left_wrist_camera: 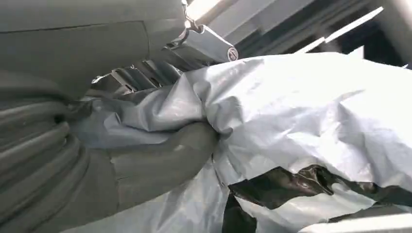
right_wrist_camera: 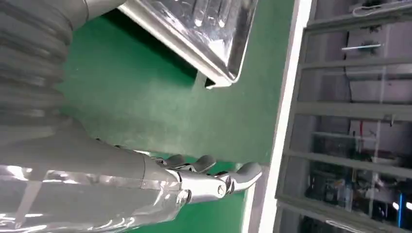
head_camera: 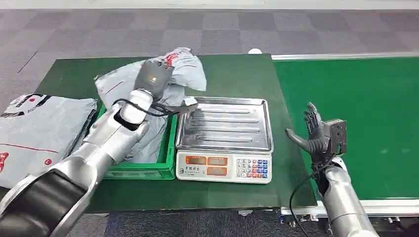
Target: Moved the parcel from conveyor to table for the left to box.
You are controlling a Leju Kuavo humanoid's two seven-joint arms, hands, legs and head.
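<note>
The left hand (head_camera: 152, 78) gripped the grey parcel (head_camera: 185, 69), thumb pressed into its crumpled film, holding it over the green crate (head_camera: 148, 170) at the tabletop's (head_camera: 237, 69) left, apparently to box it there. The scale (head_camera: 225, 140) sat just beside the crate's right wall, leaving little room that way. The right hand (head_camera: 318, 133) hovered empty, fingers spread, by the conveyor's (head_camera: 365, 108) near edge, well apart from the parcel.
</note>
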